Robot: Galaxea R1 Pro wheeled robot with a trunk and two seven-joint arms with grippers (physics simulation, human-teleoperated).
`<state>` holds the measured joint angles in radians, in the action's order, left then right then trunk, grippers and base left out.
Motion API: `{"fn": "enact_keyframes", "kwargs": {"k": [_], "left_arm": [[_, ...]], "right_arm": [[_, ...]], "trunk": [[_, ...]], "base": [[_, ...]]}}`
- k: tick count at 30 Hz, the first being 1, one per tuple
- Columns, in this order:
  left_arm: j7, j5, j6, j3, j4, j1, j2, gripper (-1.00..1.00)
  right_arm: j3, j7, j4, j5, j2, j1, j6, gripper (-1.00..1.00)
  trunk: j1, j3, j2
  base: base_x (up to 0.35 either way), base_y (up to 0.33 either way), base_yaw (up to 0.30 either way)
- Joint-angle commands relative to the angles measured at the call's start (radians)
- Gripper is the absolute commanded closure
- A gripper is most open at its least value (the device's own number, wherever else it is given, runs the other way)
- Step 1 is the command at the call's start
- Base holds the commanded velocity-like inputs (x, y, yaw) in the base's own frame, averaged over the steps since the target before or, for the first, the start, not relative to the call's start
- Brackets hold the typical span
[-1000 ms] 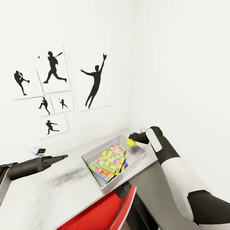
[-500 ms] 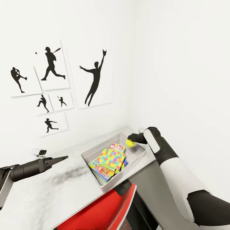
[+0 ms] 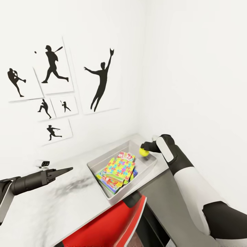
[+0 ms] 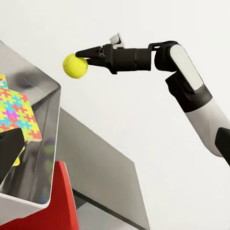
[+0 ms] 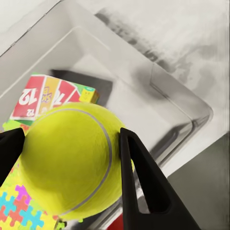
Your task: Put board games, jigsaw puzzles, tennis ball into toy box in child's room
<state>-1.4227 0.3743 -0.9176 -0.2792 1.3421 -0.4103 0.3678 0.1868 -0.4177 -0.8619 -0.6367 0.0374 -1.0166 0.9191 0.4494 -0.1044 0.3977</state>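
Right wrist view: jaws clamp tennis ball.

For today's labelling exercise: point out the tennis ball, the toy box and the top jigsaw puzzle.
tennis ball (image 5: 72, 160): right wrist view, middle of its felt.
toy box (image 3: 99, 161): head view, bare rim.
top jigsaw puzzle (image 3: 120, 168): head view, middle of its mosaic face.

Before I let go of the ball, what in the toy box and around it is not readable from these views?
- Board games in the toy box: head view, mostly covered by the jigsaw puzzle; count unclear.
- Second puzzle: not distinguishable in the stack.
- Box floor under the tennis ball: right wrist view, hidden by the ball in the right hand.
- Left hand: head view, too small and side-on to read open or shut.
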Motion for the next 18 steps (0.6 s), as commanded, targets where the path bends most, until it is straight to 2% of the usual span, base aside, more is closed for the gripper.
{"fn": "enact_keyframes", "kwargs": {"k": [1, 7, 18], "left_arm": [[-0.002, 0.002, -0.01, 0.0, 0.0, -0.001, 0.0, -1.0], [-0.003, 0.002, -0.009, 0.0, 0.0, -0.001, 0.0, -1.0], [-0.004, 0.002, -0.009, -0.001, 0.0, -0.001, 0.002, -1.0]], "right_arm": [[0.002, -0.016, -0.001, -0.007, -0.001, -0.001, 0.001, 1.0], [-0.003, -0.025, 0.0, 0.025, -0.001, -0.002, -0.001, 1.0], [-0.007, -0.027, 0.002, 0.032, -0.001, -0.001, -0.008, 1.0]], "trunk": [[0.001, -0.004, 0.002], [0.001, -0.014, 0.002], [0.001, -0.032, 0.002]], "base": [[0.0, 0.0, 0.0], [0.0, 0.0, 0.0], [0.0, 0.0, 0.0]]}}
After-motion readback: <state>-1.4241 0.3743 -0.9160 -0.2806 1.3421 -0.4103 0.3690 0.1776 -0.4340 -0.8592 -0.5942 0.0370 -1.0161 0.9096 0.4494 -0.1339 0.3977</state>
